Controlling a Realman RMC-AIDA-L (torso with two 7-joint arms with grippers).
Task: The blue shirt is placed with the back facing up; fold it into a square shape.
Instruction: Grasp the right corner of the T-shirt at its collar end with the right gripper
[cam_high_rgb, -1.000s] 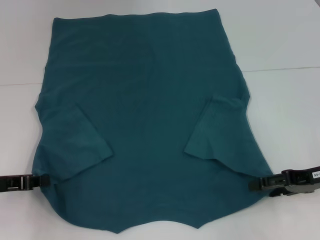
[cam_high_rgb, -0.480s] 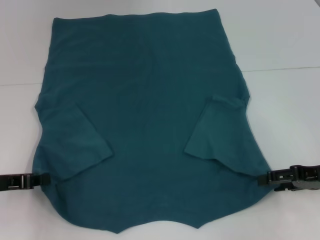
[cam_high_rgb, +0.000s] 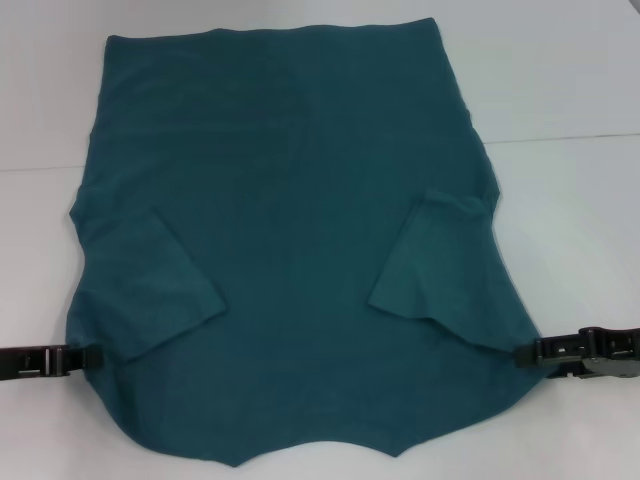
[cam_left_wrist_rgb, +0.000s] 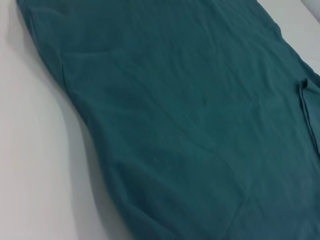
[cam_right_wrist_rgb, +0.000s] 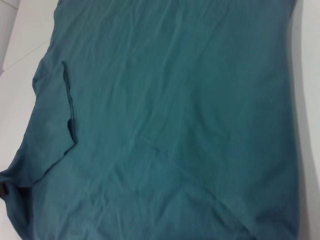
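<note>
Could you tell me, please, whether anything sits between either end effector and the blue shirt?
Nothing visible does: the left end effector and right end effector each sit right at the blue shirt's near side edges.

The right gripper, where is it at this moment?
In the head view the black right gripper is low on the right side, touching the near right edge of the dark teal-blue fabric shirt, which lies on the white table.

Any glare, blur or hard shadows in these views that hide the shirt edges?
Head view: even light, no glare, blue shirt edges crisp on the white table. Left wrist view: soft, faint shadow along the shirt edge. Right wrist view: blurrier, folded sleeve still readable.
</note>
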